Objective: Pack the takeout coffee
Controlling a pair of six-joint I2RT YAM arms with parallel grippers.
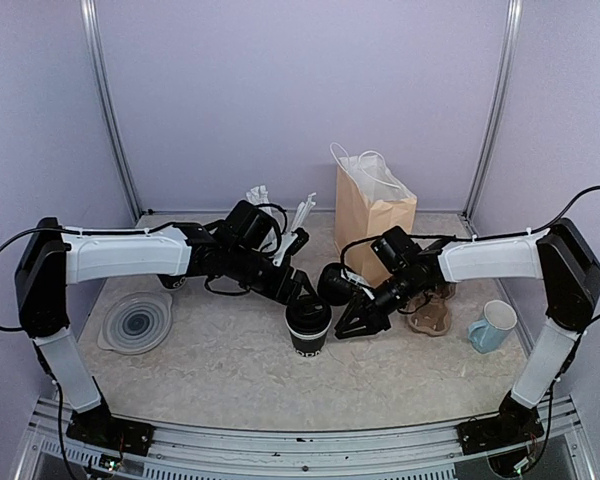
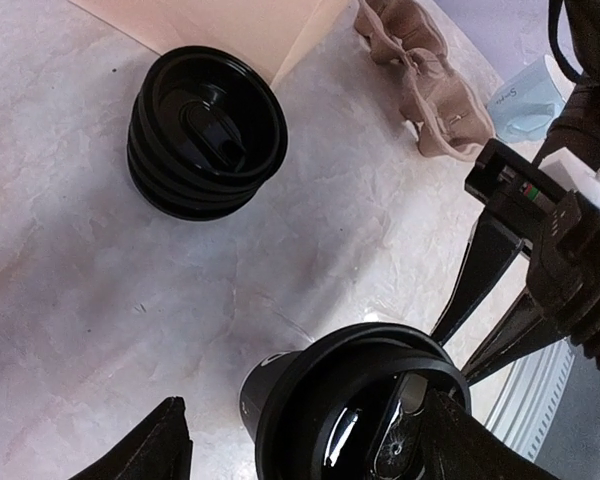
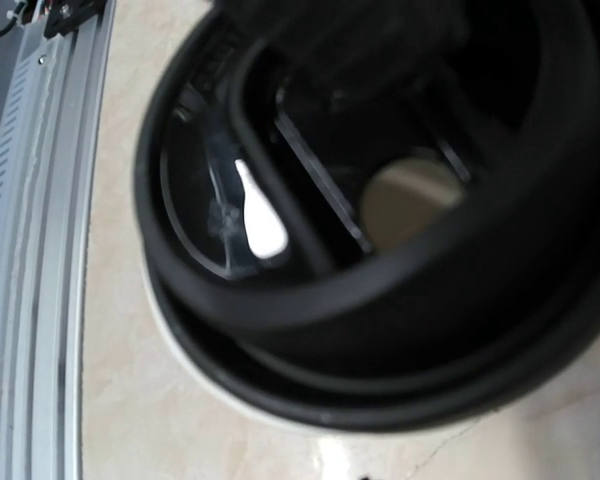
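**Table status: takeout coffee between two end effectors**

Lavender walls enclose a pale marbled table (image 1: 230,370). We locate the takeout coffee (image 1: 308,328) upright near the table centre, with its black lid on.

1. Left end effector (image 2: 305,400): we read it as spread. One finger stands over the cup's lidded top. That finger lies against the lid rim, and the other stands apart from the cup.
2. Right end effector (image 1: 358,318): it sits at 3 o'clock of the cup, with its fingers parted and their tips just beside the lid. In the right wrist view the blurred lid fills the frame, and we cannot tell whether the fingers make contact.

Surrounding items, referenced to the cup:
- stack of black lids (image 2: 208,130), at 1 o'clock, just beside it
- brown paper bag (image 1: 373,215), at 1 o'clock, behind the lids
- pulp cup carrier (image 1: 430,315) and pale blue mug (image 1: 492,325), at 3 o'clock
- grey dish (image 1: 137,322), at 9 o'clock, well apart
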